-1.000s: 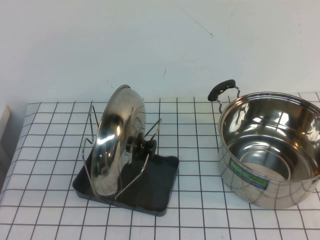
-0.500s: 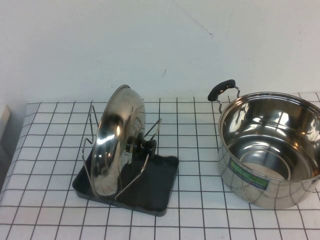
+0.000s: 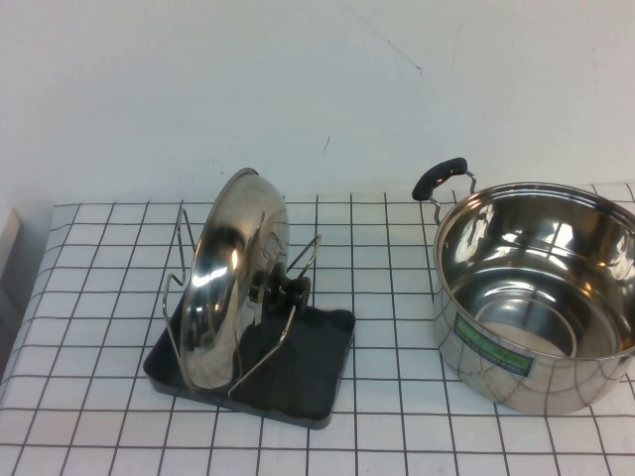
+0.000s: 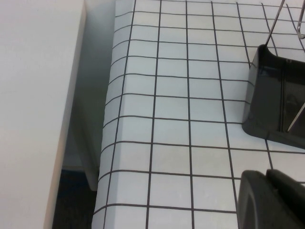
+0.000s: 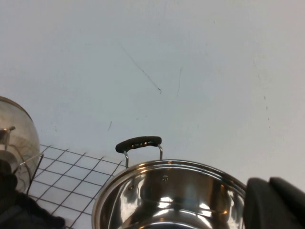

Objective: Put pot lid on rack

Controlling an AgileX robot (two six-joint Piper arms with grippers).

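While the left gripper (image 4: 274,200) is hanging pressed together, holding nothing, over the tabletop's (image 3: 397,258) left edge, the pot lid (image 3: 223,283) is standing on edge in the rack (image 3: 298,382), leaning between the wire supports, toward the table's left side. Near the right edge a steel pot (image 3: 541,293) is sitting open, the right gripper (image 5: 276,202) hovering closed and empty beside it.

Nothing is changing between the earlier high-view pictures and now; I am seeing no shift anywhere in the frame, from the left half to the right edge. I am not moving either of my arms into that view, and nothing on the checked surface is sliding, tilting or turning.
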